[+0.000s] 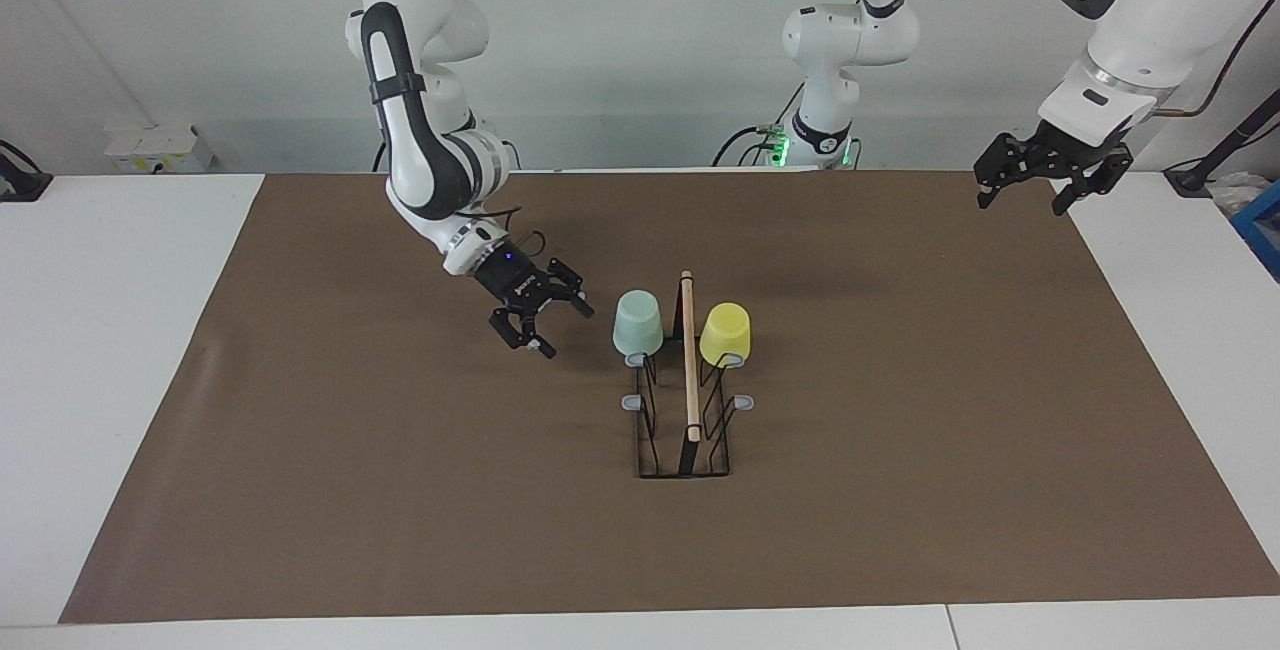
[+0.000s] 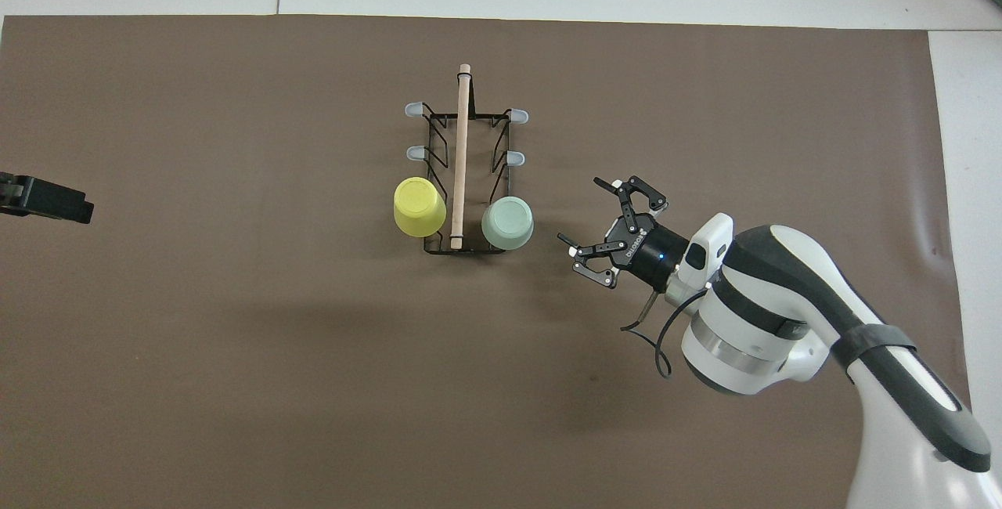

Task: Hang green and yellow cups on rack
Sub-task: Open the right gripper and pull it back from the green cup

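Observation:
The rack point(image 1: 689, 380) stands mid-table, a black wire frame with a wooden rod on top; it also shows in the overhead view point(image 2: 462, 141). The pale green cup point(image 1: 638, 323) hangs upside down on the prong nearest the robots on the right arm's side, and the yellow cup point(image 1: 727, 333) likewise on the left arm's side. From overhead I see the green cup point(image 2: 507, 224) and yellow cup point(image 2: 419, 206). My right gripper point(image 1: 568, 330) is open and empty, just beside the green cup and apart from it point(image 2: 579, 209). My left gripper point(image 1: 1022, 202) waits, open and raised, over the mat's edge.
A brown mat point(image 1: 350, 450) covers the white table point(image 1: 110, 330). Several grey-tipped prongs point(image 2: 413, 110) on the rack are bare. A small white box point(image 1: 158, 148) sits at the table's back edge toward the right arm's end.

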